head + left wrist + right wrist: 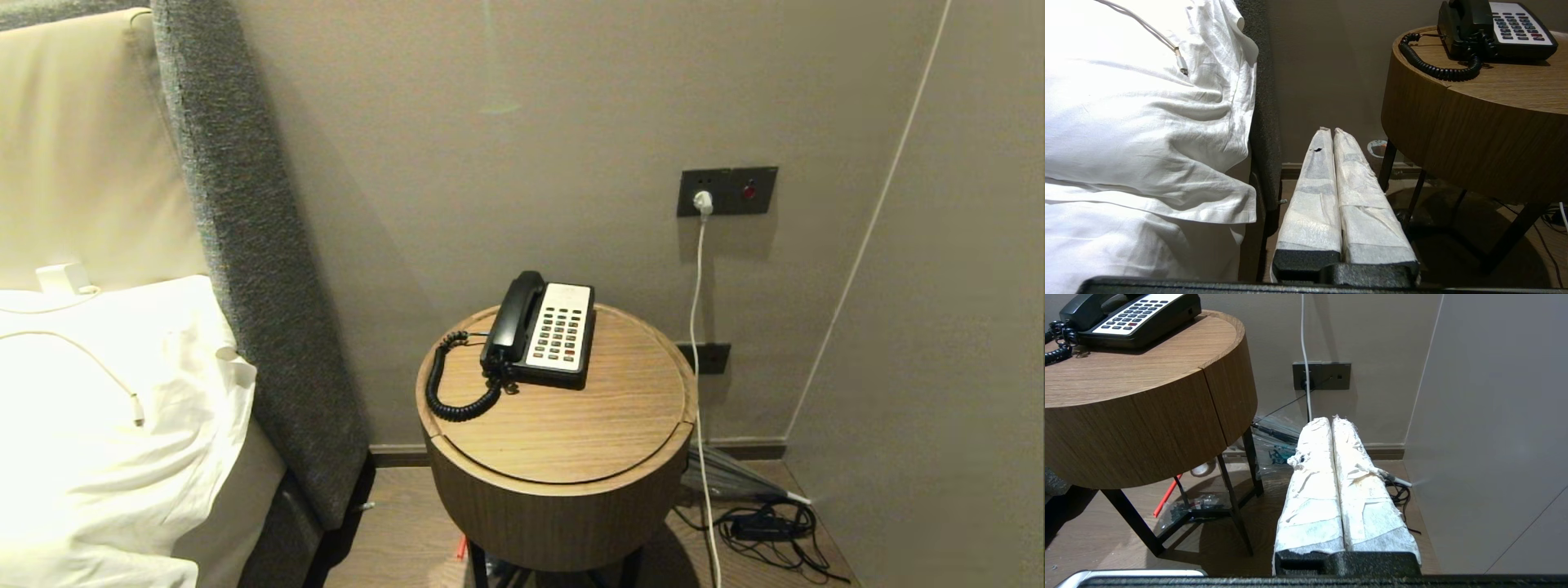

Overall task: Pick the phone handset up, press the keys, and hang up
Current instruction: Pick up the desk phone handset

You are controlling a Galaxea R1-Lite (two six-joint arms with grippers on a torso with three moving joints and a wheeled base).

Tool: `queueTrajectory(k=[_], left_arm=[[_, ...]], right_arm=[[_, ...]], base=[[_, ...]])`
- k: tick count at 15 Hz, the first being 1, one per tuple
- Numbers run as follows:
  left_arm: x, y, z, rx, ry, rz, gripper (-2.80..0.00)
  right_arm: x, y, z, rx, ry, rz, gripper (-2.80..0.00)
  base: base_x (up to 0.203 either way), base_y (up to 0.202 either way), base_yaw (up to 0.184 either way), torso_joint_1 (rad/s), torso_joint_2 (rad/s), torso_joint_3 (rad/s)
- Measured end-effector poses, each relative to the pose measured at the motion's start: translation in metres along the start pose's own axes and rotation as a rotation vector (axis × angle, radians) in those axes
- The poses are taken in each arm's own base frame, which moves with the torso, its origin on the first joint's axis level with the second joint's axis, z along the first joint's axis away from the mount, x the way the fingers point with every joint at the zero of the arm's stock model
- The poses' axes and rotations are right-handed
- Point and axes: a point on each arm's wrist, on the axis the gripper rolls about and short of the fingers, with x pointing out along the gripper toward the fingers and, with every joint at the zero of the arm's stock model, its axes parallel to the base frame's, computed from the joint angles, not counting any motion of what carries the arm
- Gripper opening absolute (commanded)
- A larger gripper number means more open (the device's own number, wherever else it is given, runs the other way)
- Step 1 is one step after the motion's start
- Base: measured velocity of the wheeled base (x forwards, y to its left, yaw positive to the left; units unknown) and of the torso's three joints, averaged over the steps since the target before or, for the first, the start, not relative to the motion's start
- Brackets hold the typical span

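The left gripper (1329,131), white-wrapped fingers pressed together and empty, hangs low beside the white pillow (1139,114); on the round wooden side table (563,425) the glossy black curved phone handset (513,317) rests cradled left of the dark grey keys (558,334), no lettering legible; the right gripper (1331,419), likewise closed, hangs below the tabletop

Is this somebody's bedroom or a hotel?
Probably a hotel bedroom: a bed with a white pillow and padded headboard, and a corded desk phone on a round wooden bedside table.
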Motion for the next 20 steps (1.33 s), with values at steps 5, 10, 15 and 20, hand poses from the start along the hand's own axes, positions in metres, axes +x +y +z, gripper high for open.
queueTrajectory(k=[5,10,15,20], left_arm=[[-0.0001,0.0,0.0003,0.003,-0.001,0.0,-2.8],[-0.0001,0.0,0.0004,-0.001,-0.002,0.001,-2.8],[-0.0001,0.0,0.0002,-0.001,-0.001,0.001,-2.8],[-0.0001,0.0,0.0002,0.0,-0.001,0.001,-2.8]], right_arm=[[0.0,0.0,0.0,0.0,0.0,0.002,-2.8],[0.0,0.0,0.0,0.0,0.0,0.001,-2.8],[0.0,0.0,0.0,0.0,0.0,0.001,-2.8],[0.0,0.0,0.0,0.0,0.0,0.001,-2.8]], base=[[0.0,0.0,0.0,0.001,0.0,-0.076],[0.0,0.0,0.0,0.002,0.0,-0.192],[0.0,0.0,0.0,0.002,0.0,-0.194],[0.0,0.0,0.0,0.001,0.0,-0.197]])
